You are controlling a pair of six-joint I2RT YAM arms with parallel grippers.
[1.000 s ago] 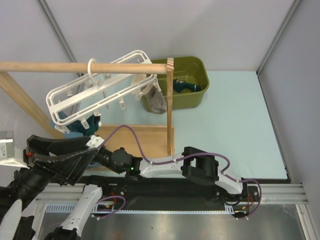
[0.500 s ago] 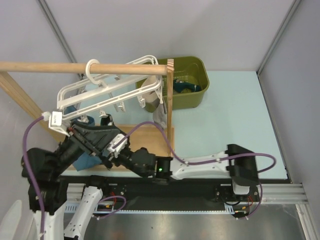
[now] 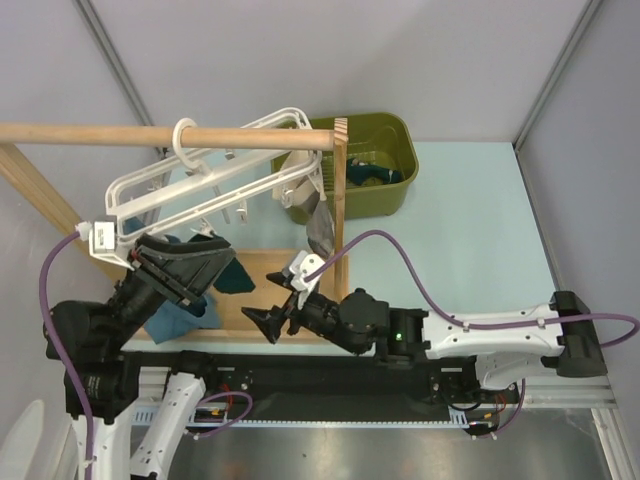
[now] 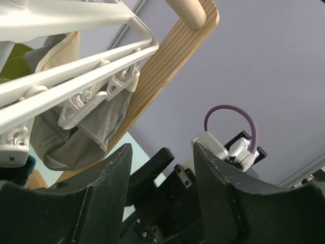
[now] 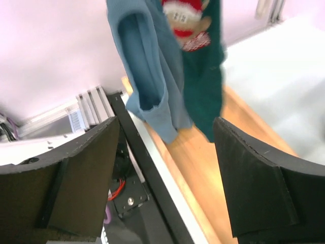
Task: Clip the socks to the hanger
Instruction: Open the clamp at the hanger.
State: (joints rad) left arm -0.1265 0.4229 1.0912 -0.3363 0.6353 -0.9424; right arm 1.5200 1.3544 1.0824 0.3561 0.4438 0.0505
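My right gripper (image 5: 166, 127), fingers spread and empty, faces the teal sock (image 5: 205, 76), which hangs lengthwise at upper centre beside a blue sock (image 5: 144, 76) below the hanger (image 4: 61, 15). My left gripper (image 4: 162, 152) is also spread, with nothing between its fingers.

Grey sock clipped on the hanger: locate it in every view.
Top external: grey sock hangs near centre, beside the wooden rack post.
Left wrist: lower left, in front of the same post.
Right wrist: not in view; the rack's base board shows.
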